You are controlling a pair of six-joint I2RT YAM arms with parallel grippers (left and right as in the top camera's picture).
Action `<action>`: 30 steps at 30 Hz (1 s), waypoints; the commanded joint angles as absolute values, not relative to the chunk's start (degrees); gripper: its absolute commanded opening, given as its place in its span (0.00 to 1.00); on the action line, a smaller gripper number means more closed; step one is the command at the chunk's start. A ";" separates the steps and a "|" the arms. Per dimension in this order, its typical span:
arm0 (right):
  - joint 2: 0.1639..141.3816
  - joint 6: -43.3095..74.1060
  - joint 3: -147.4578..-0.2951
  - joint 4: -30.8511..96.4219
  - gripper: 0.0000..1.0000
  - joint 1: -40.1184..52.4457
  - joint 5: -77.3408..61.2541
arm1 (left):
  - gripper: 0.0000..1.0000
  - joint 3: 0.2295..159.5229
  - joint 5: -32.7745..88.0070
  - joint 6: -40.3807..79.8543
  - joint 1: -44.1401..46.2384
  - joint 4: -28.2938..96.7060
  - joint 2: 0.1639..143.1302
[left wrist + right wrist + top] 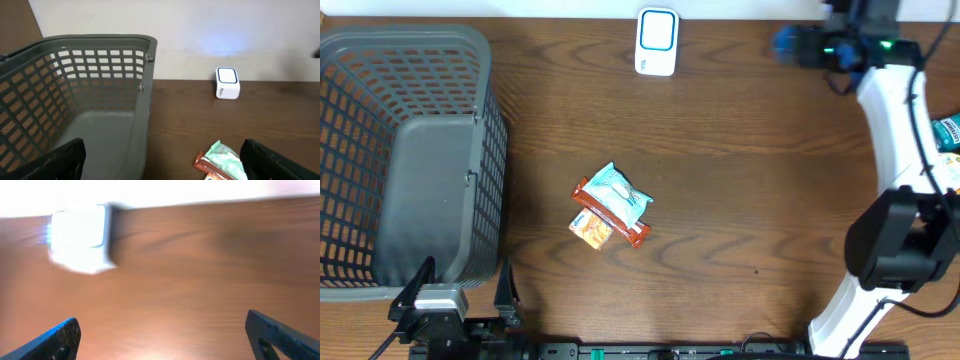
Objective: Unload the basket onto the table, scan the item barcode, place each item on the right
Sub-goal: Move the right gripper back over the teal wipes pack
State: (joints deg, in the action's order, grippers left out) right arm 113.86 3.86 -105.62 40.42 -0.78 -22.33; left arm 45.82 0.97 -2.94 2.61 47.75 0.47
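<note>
At the left edge of the table [740,180] a grey basket [410,150] is seen, and no item can be made out inside it. Just beside its near corner the left tool [458,290] is held high with its fingers spread wide and nothing between them. Toward the middle of the table the snack packets [610,208] are found lying in a small heap: a pale blue packet is laid across a red-brown bar, with an orange packet beneath. They are touched by neither tool and lie well apart from the scanner [656,42], which is stood at the far edge of the table. Further right, near the far edge, the right tool [785,43] is pointed toward the scanner; in the blurred wrist view its fingers are shown far apart and empty. At the right border a teal packet [950,130] is partly visible. Whether any barcode has been read cannot be told. It is judged that, for the heap in the middle, the work is not yet done: a packet has to be gripped, lifted, carried to the scanner and turned so that its barcode is presented to the scanner's face.
</note>
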 commanded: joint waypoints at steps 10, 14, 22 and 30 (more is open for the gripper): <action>115.55 -2.22 -105.60 53.69 0.99 30.41 -8.03 | 0.98 46.06 1.06 -2.68 2.26 47.57 0.19; 115.55 -2.22 -104.62 54.83 0.99 39.13 2.20 | 0.98 46.06 1.06 -2.68 2.26 47.57 0.19; 116.16 -0.86 -94.65 43.57 0.93 48.73 17.28 | 0.98 46.06 1.08 -2.68 2.26 47.57 0.19; 116.27 -0.67 -88.03 37.80 0.83 53.28 18.79 | 0.98 46.06 1.06 -2.68 2.26 47.57 0.19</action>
